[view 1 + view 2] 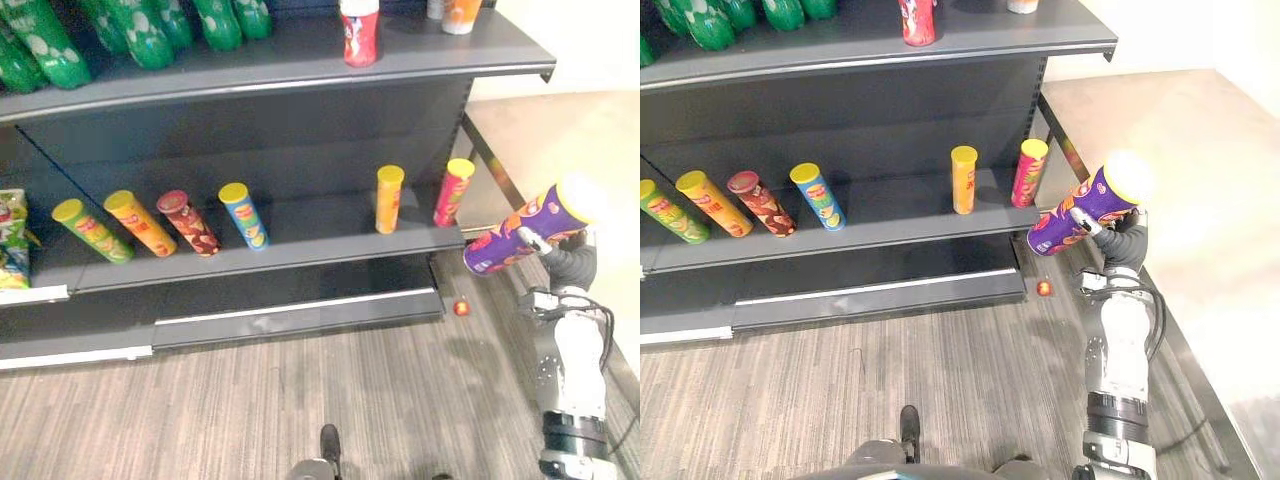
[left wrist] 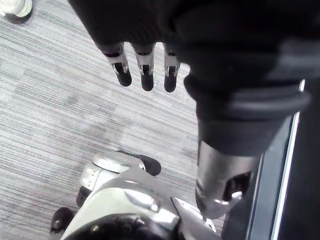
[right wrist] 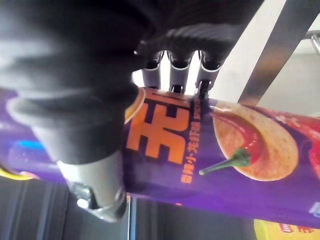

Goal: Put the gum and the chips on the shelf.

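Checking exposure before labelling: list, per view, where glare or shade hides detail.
Left eye view: glare whitens the lid of the purple chips can in the right hand; the shelf's back panel sits in shade. Right wrist view: bright light behind the fingers. Left wrist view: the left hand hangs dark over evenly lit floor.

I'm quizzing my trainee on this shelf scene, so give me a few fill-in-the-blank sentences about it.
The right hand is curled round a ___ chips can. The middle shelf carries ___ other chips cans. A small red object lies on the ___ by the shelf's base. The bottles on the top shelf are ___.
Missing words: purple; six; floor; green.
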Controlling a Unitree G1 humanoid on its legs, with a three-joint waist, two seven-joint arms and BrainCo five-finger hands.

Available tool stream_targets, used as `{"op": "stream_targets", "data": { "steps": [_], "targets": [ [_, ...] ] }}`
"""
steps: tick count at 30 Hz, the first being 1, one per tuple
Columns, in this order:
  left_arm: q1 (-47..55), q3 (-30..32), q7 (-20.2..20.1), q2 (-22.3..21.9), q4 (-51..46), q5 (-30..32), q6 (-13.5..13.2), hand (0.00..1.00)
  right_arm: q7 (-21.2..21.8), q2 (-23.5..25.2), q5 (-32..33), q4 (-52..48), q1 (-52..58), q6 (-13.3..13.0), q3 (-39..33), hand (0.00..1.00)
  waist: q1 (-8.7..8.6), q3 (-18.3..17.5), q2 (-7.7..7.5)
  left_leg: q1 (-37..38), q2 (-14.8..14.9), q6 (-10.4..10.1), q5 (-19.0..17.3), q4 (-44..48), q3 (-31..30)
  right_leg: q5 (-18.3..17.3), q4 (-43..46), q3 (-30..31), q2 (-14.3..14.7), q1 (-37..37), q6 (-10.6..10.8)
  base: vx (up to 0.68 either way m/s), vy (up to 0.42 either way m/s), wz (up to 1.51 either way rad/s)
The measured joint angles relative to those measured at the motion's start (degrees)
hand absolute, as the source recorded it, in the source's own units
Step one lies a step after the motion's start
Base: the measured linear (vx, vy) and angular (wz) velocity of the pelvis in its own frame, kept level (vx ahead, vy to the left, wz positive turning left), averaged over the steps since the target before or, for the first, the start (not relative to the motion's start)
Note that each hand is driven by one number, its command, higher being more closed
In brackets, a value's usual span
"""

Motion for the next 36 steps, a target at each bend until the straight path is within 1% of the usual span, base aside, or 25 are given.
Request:
{"op": "stream_targets", "data": {
  "steps": [2, 3, 6, 7, 8, 9, 10, 11, 12, 13, 14, 15, 17, 18, 19, 20, 21, 23, 25, 26, 28, 29, 31, 32, 36],
  "targets": [
    [0.00, -0.50, -0.28, 0.45, -0.84, -0.28, -0.11, 0.00, 0.05, 0.32, 0.00, 0.42, 0.89, 0.19, 0.07, 1.00, 0.20, 0.64, -0.81, -1.68, 0.05, 0.88, -0.71, 2.46, 0.02, 0.33, -0.58, 0.77, 0.42, -0.25, 0.65, -0.14, 0.060, 0.00],
    [0.00, -0.54, -0.40, 0.52, -0.94, -0.38, -0.14, 0.00, 0.12, 0.33, 0.01, 0.42, 1.08, 0.19, 0.07, 1.00, 0.22, 0.70, -0.93, -1.98, -0.03, 1.02, -0.80, 2.84, -0.19, 0.34, -0.53, 0.76, 0.42, -0.25, 0.67, -0.07, 0.040, 0.21],
    [-0.02, -1.57, -0.72, 1.30, -0.86, -0.51, -0.18, 0.00, 0.31, 0.73, -0.06, 0.39, 2.02, 0.21, 0.14, 1.00, 0.25, 1.04, -1.73, -2.34, -1.33, 1.41, -1.00, 3.87, -2.69, -0.59, 1.26, 1.25, -0.52, 0.48, 1.39, -0.01, 0.049, 0.45],
    [0.02, -1.58, -0.71, 1.47, -0.87, -0.51, -0.20, 0.00, 0.75, 0.88, -0.83, 0.14, 2.86, 0.21, 0.25, 1.00, 0.21, 1.09, -2.05, -2.71, -1.90, 1.84, -1.32, 4.59, -4.55, -2.63, 2.21, 4.44, -0.08, 0.10, 0.69, 0.00, 0.019, 0.83],
    [0.04, -1.93, -0.72, 1.68, -0.89, -0.51, -0.34, 0.00, 1.28, 0.89, -2.10, -0.53, 4.28, 0.21, 0.09, 1.00, 0.06, 1.12, -2.16, -4.36, -1.97, 2.48, -2.19, 7.26, -6.97, -4.88, 1.64, 13.08, 2.91, -1.58, -0.38, -0.01, 0.006, 0.97],
    [0.03, -2.14, -0.74, 1.86, -0.88, -0.51, -0.65, 0.00, 1.46, 0.90, -2.11, -0.96, 5.29, 0.22, 0.03, 1.00, -0.07, 1.13, -2.18, -5.21, -2.35, 2.66, -2.56, 8.66, -7.90, -5.70, 0.93, 17.67, 5.16, -2.23, -1.33, 0.02, -0.005, 1.18],
    [0.08, -2.14, -0.75, 2.23, -0.59, -0.51, -0.83, 0.00, 1.52, 1.06, -2.12, -1.92, 7.06, 0.23, 0.10, 1.00, -0.24, 1.25, -2.53, -5.85, -2.84, 2.70, -3.14, 11.10, -10.56, -6.47, 0.42, 24.48, 8.18, -2.73, -2.56, 0.09, -0.033, 1.19],
    [0.65, -2.08, -0.72, 2.62, -0.38, -0.51, -0.84, 0.00, 1.84, 1.99, -2.12, -2.36, 8.00, 0.23, 0.32, 1.00, -0.26, 1.36, -3.05, -6.03, -3.82, 3.06, -3.73, 11.77, -13.55, -6.30, 0.80, 27.46, 9.13, -2.41, -3.18, 0.11, -0.038, 1.15],
    [1.03, -2.17, -0.71, 2.70, -0.50, -0.51, -0.86, 0.00, 2.02, 2.43, -2.13, -2.37, 8.13, 0.23, 0.56, 1.00, -0.34, 1.29, -3.26, -5.89, -4.23, 3.13, -3.71, 11.80, -14.57, -6.42, 1.13, 27.95, 9.14, -2.13, -3.47, 0.14, -0.061, 0.96],
    [1.35, -2.29, -0.71, 2.72, -0.65, -0.52, -1.06, 0.00, 2.48, 2.97, -2.17, -2.48, 8.07, 0.23, 1.27, 1.00, -0.39, 1.32, -3.31, -5.75, -4.82, 3.23, -3.65, 11.78, -16.62, -5.99, 2.91, 29.49, 9.60, -1.87, -4.67, 0.11, -0.043, 0.93],
    [1.15, -2.70, -0.72, 2.87, -0.71, -0.52, -1.15, 0.00, 2.78, 2.88, -2.21, -2.44, 8.07, 0.24, 2.55, 1.00, -0.65, 1.68, -2.62, -5.70, -4.55, 3.42, -3.57, 11.64, -19.19, -5.11, 8.80, 32.43, 9.89, -4.11, -6.98, 0.10, -0.039, 1.16],
    [1.09, -2.73, -0.74, 2.86, -0.79, -0.61, -1.42, 0.00, 3.47, 3.17, -2.15, -2.43, 8.20, 0.26, 3.89, 1.00, -0.92, 1.91, -1.90, -5.58, -3.98, 3.18, -3.57, 11.59, -21.60, -6.29, 10.29, 36.61, 11.23, -5.75, -7.04, 0.02, -0.027, 1.04],
    [1.34, -2.61, -0.88, 4.23, -0.62, -0.91, -1.91, 0.00, 4.15, 3.73, -1.96, -2.77, 8.19, 0.25, 5.13, 1.00, -0.82, 1.90, -2.42, -5.65, -4.55, 2.88, -3.42, 11.32, -22.83, -5.94, 6.21, 39.79, 11.89, -5.54, -6.13, 0.00, -0.045, 0.71],
    [1.40, -2.26, -1.31, 5.00, -0.61, -2.63, -1.89, 0.00, 4.90, 4.54, -1.74, -3.33, 7.88, 0.22, 5.92, 1.00, -0.53, 1.75, -5.04, -5.44, -6.04, 2.56, -3.23, 10.77, -23.21, -5.21, 2.19, 41.03, 10.54, -5.69, -4.53, 0.04, -0.188, 0.72],
    [1.34, -1.32, -1.69, 5.59, -0.52, -3.13, -1.86, 0.00, 5.52, 4.82, -1.58, -3.39, 7.97, 0.19, 6.43, 1.00, -0.29, 1.49, -5.64, -4.98, -5.94, 2.01, -2.84, 9.55, -23.52, -5.65, 2.31, 40.22, 10.08, -5.29, -0.68, 0.05, -0.215, 0.57],
    [1.63, -1.33, -1.90, 5.56, -0.62, -4.12, -1.90, 0.00, 5.70, 5.07, -1.56, -3.41, 7.90, 0.19, 6.76, 1.00, 0.12, 1.13, -5.74, -4.68, -5.38, 1.58, -2.57, 8.48, -23.45, -5.72, 2.04, 39.81, 10.43, -5.35, -0.81, 0.06, -0.249, 0.28],
    [2.07, -1.12, -2.05, 5.10, -0.38, -5.05, -1.74, 0.00, 6.60, 5.24, -0.68, -3.49, 7.46, 0.13, 7.70, 1.00, 0.22, 0.75, -5.59, -4.02, -3.33, -0.08, -1.18, 5.25, -23.09, -5.66, 0.50, 39.59, 12.12, -5.38, -0.81, 0.03, -0.169, 0.00],
    [2.15, -0.54, -2.39, 4.46, -0.36, -5.04, -1.65, 0.00, 7.31, 5.22, 0.78, -3.53, 7.59, 0.10, 8.20, 1.00, -0.02, 0.53, -5.06, -3.86, -1.32, -1.38, 0.36, 2.35, -23.15, -4.90, -1.21, 39.04, 13.91, -5.73, -1.37, 0.05, -0.215, -0.01],
    [1.70, -0.22, -2.72, 4.16, -0.41, -5.00, -1.61, 0.00, 7.65, 5.16, 0.80, -3.53, 7.82, 0.11, 8.38, 1.00, -0.65, 0.46, -4.27, -4.43, 0.94, -2.91, 2.43, -0.30, -24.26, -4.28, -2.53, 37.22, 16.02, -6.05, -1.65, 0.05, -0.218, 0.15],
    [1.30, -0.25, -2.85, 4.17, -0.47, -4.99, -1.61, 0.00, 7.61, 5.11, 0.81, -3.54, 7.96, 0.11, 8.33, 1.00, -1.32, 0.29, -4.03, -5.28, 1.48, -3.35, 2.73, -0.31, -24.99, -4.16, -2.59, 36.06, 16.56, -6.47, -2.00, 0.05, -0.162, 0.32],
    [-0.15, -0.76, -2.92, 4.10, -0.53, -4.94, -1.61, 0.00, 7.43, 5.09, 0.86, -3.65, 7.99, 0.10, 8.27, 1.00, -1.81, 0.31, -3.61, -6.46, 2.28, -4.17, 3.17, -0.31, -25.75, -4.61, -2.40, 34.35, 17.40, -6.81, -2.81, 0.09, -0.135, 0.34],
    [-1.07, -1.86, -2.92, 4.08, -0.73, -4.83, -1.64, 0.00, 7.10, 5.08, 0.85, -3.82, 8.06, 0.10, 8.14, 1.00, -2.43, 0.14, -3.19, -7.32, 2.40, -4.02, 3.45, -0.29, -26.41, -4.76, -2.26, 33.09, 17.52, -7.11, -3.00, 0.10, -0.117, 0.35],
    [-2.82, -3.39, -2.89, 3.85, -0.73, -4.80, -1.65, 0.00, 6.08, 5.07, 0.79, -4.76, 7.98, 0.06, 7.76, 1.00, -2.99, 0.07, -2.30, -8.74, 2.40, -3.59, 3.96, -0.29, -26.02, -4.93, -2.07, 31.69, 17.40, -7.61, -3.23, 0.11, -0.077, 0.35],
    [-3.57, -4.17, -2.90, 3.78, -0.74, -4.76, -1.66, 0.00, 5.61, 5.07, 0.71, -4.97, 7.88, 0.01, 7.48, 1.00, -3.09, 0.17, -1.88, -9.16, 2.31, -3.44, 4.31, -0.23, -25.24, -4.94, -2.09, 31.18, 17.20, -7.71, -3.22, 0.11, -0.021, 0.24],
    [-5.08, -6.36, -2.38, 3.89, -0.90, -4.16, -1.88, 0.00, 3.52, 5.11, -0.75, -4.96, 7.10, 0.01, 7.55, 1.00, -3.05, 0.50, -1.22, -9.19, 1.15, -3.48, 4.84, -0.03, -24.26, -5.54, -1.64, 30.75, 15.61, -7.44, -2.42, 0.08, 0.021, 0.15]
  ]
}}
